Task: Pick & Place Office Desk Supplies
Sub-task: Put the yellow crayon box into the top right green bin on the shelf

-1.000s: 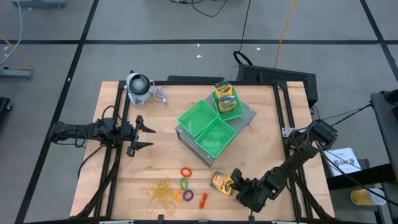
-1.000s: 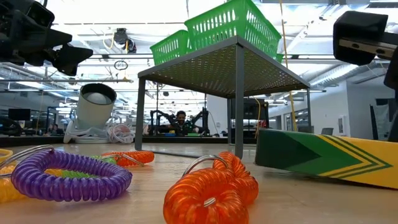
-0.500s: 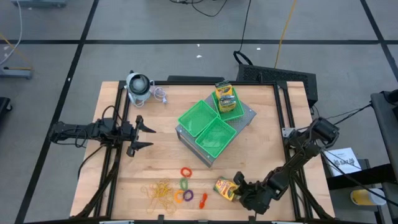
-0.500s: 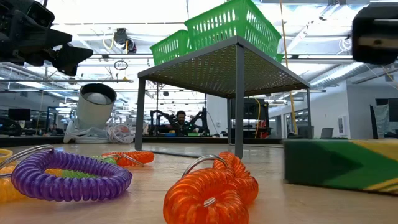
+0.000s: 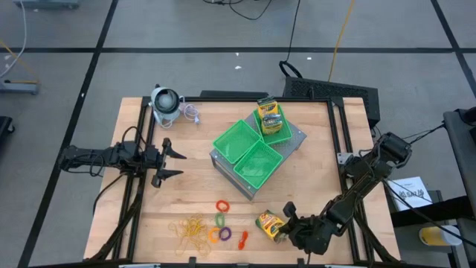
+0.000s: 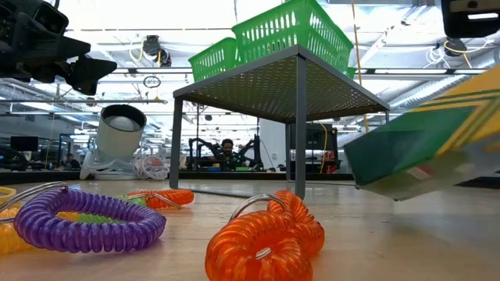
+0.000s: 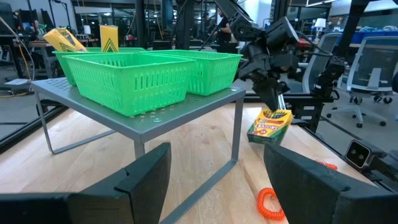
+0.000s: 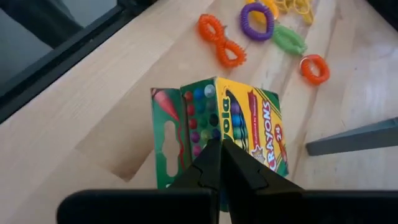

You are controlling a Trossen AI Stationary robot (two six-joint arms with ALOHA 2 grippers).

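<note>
A light wooden table (image 5: 201, 186) is set on a grey floor (image 5: 186, 71) marked with dark lines. Bright ceiling lights (image 6: 195, 12) are seen overhead, a white office chair (image 7: 370, 68) is parked off to one side, and cables (image 5: 338, 33) are trailed across the floor.

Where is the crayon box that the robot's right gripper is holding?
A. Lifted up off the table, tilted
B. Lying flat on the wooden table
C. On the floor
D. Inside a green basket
A. The right gripper is shut on the crayon box, and the low view shows the box tilted with a gap of air between it and the table.
</note>
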